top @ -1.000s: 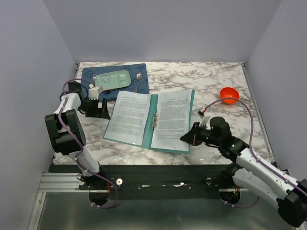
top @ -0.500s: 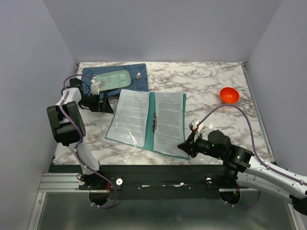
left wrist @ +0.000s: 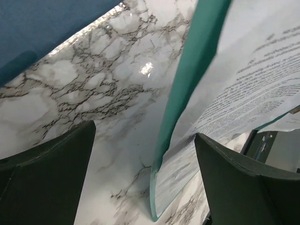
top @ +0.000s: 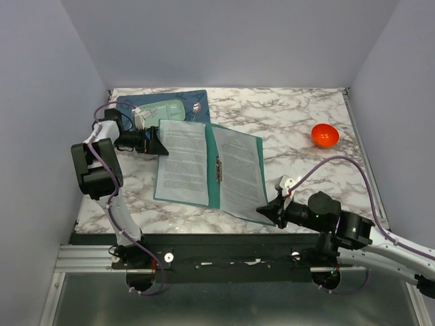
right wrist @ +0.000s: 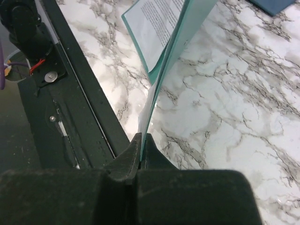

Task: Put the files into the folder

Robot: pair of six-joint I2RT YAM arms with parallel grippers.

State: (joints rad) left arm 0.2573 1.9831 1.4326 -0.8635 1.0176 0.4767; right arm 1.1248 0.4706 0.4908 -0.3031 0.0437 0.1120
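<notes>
**Q:** Where is the folder, and what is held in it?

**A:** The folder (top: 213,153) is shown lying open on the marble table (top: 306,109), between the two arms. The files (top: 183,163) are seen inside it, one printed sheet on the left half and another on the right half. A metal clip (top: 219,170) is seen at the spine between them. In the left wrist view, print is seen through clear plastic at the corner of the left half.

**Q:** How are the claws set?

**A:** The right gripper (top: 270,210) is closed tight on the folder's near right corner. In the right wrist view the teal cover is seen rising, tilted, from the pinched jaws. The left gripper (top: 162,145) is spread wide at the far left corner. The cover's edge is seen between its jaws, unclamped.

**Q:** Which other vessels are shown?

**A:** A pale green dish (top: 166,110) and a spoon (top: 196,109) are laid on a dark blue placemat (top: 129,105) just behind the folder. An orange bowl (top: 325,135) is set well apart at the right, and its contents cannot be made out
</notes>
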